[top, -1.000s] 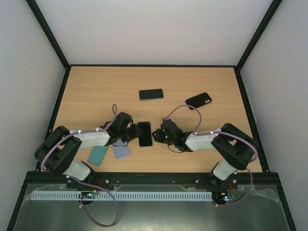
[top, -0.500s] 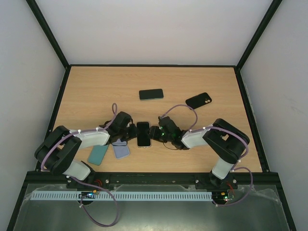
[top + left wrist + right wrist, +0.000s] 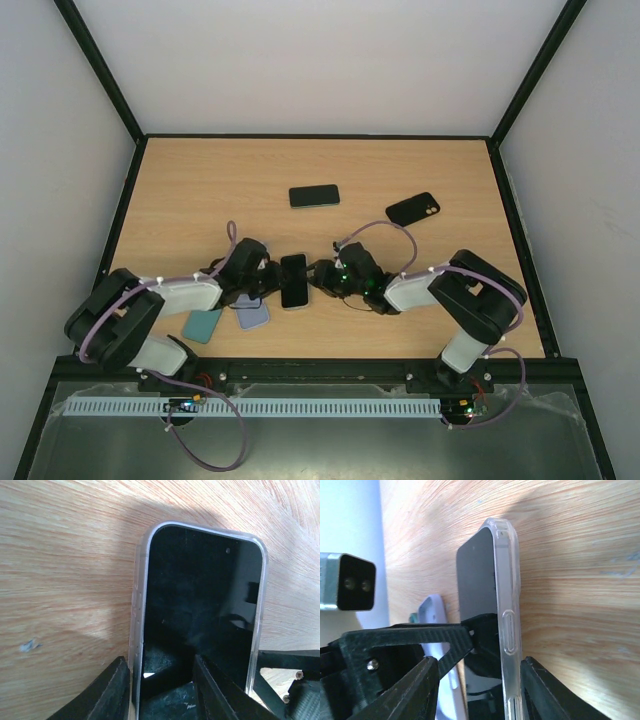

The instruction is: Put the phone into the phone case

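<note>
Left wrist: phone inside clear case

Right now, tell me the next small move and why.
Probably press the phone gently down into the clear case with the left finger resting on its screen, right jaws steadying the case's side. The case rim already wraps the phone's top; full seating isn't visible.
</note>
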Action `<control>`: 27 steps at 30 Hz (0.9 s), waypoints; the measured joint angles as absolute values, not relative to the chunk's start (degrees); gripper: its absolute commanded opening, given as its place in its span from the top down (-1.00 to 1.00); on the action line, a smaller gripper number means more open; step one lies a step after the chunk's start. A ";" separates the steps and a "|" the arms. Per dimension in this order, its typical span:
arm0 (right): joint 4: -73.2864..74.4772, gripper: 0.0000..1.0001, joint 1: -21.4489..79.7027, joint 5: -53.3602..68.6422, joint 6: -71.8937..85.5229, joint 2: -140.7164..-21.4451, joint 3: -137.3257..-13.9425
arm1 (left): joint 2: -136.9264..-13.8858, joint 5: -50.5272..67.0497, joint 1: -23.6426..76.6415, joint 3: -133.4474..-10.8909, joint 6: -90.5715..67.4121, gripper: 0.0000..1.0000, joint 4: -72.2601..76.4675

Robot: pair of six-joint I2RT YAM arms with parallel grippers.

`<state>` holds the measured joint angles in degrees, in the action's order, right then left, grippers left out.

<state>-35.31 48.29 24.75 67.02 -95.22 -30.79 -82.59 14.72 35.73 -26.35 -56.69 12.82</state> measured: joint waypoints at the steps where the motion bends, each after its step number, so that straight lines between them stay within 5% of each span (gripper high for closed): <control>1: -36.58 0.11 48.29 25.39 67.61 -95.13 -30.59 | -82.06 14.55 35.70 -26.04 -56.80 0.26 12.58; 27: -53.43 0.22 47.24 31.29 75.50 -99.90 -27.05 | -79.55 18.85 33.06 -16.21 -62.65 0.24 27.99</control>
<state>-53.43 47.24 31.29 75.50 -99.90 -27.05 -79.55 18.85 33.06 -16.21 -62.65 27.99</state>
